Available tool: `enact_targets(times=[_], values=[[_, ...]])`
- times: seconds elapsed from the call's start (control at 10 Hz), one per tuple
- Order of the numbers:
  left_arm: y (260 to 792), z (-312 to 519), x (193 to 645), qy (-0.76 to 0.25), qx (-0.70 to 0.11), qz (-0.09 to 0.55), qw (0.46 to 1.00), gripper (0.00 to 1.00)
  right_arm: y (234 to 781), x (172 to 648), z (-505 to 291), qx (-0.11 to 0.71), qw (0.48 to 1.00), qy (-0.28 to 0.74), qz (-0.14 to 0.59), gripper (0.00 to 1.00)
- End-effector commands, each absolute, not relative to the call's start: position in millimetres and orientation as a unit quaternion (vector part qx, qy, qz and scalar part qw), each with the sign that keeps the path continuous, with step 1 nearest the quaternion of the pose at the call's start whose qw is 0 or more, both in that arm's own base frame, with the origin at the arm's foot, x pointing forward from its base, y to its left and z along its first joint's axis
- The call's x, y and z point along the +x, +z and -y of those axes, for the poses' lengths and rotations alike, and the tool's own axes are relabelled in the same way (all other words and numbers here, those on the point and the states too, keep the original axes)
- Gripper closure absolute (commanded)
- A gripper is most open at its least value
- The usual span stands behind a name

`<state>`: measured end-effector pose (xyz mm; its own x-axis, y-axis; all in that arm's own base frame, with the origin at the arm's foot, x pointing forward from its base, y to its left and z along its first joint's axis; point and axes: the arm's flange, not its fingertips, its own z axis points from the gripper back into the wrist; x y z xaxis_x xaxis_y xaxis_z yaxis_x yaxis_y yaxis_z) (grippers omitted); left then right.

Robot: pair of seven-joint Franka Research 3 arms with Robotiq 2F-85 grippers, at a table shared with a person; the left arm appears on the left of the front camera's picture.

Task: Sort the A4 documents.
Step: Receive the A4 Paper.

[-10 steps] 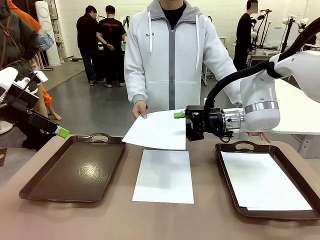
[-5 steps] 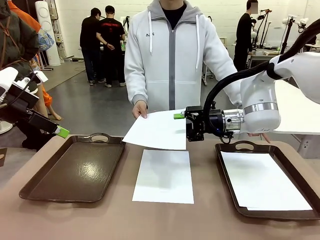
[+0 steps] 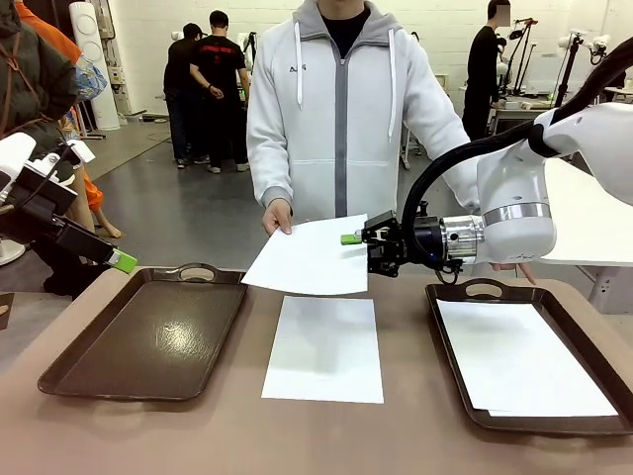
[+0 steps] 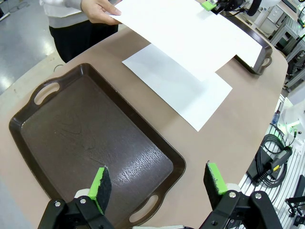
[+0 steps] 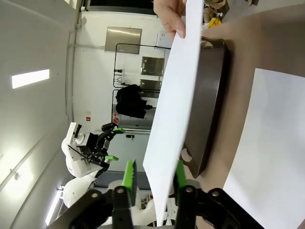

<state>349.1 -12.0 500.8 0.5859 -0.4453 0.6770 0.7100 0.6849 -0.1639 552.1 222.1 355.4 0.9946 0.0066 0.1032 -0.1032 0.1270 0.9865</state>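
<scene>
A person's hand [image 3: 277, 216] holds one blank A4 sheet [image 3: 307, 257] out above the table's far middle. My right gripper [image 3: 353, 238] is at that sheet's right edge. In the right wrist view the sheet [image 5: 176, 95] runs edge-on between the two green pads of the right gripper [image 5: 153, 179], with a gap still showing, as it closes. A second sheet [image 3: 324, 348] lies flat on the table between the trays. A third sheet [image 3: 519, 356] lies in the right tray [image 3: 432, 307]. My left gripper [image 4: 157, 183] hangs open over the bare left tray [image 4: 71, 129].
The left tray [image 3: 148, 336] and right tray are dark brown with handle cut-outs. The person stands at the far edge behind the held sheet. The table's right edge [image 4: 248, 138] drops off to cables on the floor. People stand far behind.
My right gripper has slid slightly left and lower, onto the held sheet's right edge. The left arm and the sheets on the table have not moved.
</scene>
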Motion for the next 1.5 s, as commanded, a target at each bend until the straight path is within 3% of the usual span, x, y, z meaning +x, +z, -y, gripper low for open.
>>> enact_targets(times=[0.0,0.2,0.3,0.8,1.0,1.1,1.4], values=[[499.0,10.1,350.3,-0.341,-0.221,0.312,0.859,0.0,355.9,561.8,-227.0,0.66,0.75,0.024,0.034,0.79],[499.0,10.1,350.3,-0.341,-0.221,0.312,0.859,0.0,355.8,561.1,-226.4,0.661,0.749,0.024,0.031,0.97],[499.0,10.1,350.3,-0.341,-0.221,0.312,0.859,0.0,355.8,560.7,-226.6,0.66,0.75,0.024,0.031,1.0],[499.0,10.1,350.3,-0.341,-0.221,0.312,0.859,0.0,353.0,557.3,-222.2,0.655,0.755,0.024,0.032,1.0],[499.0,10.1,350.3,-0.341,-0.221,0.312,0.859,0.0,361.6,551.0,-209.6,0.688,0.724,0.043,0.008,1.0],[499.0,10.1,350.3,-0.341,-0.221,0.312,0.859,0.0,354.3,553.3,-219.5,0.659,0.751,0.03,0.035,1.0],[499.0,10.1,350.3,-0.341,-0.221,0.312,0.859,0.0,354.3,553.3,-219.5,0.659,0.751,0.03,0.035,1.0]])
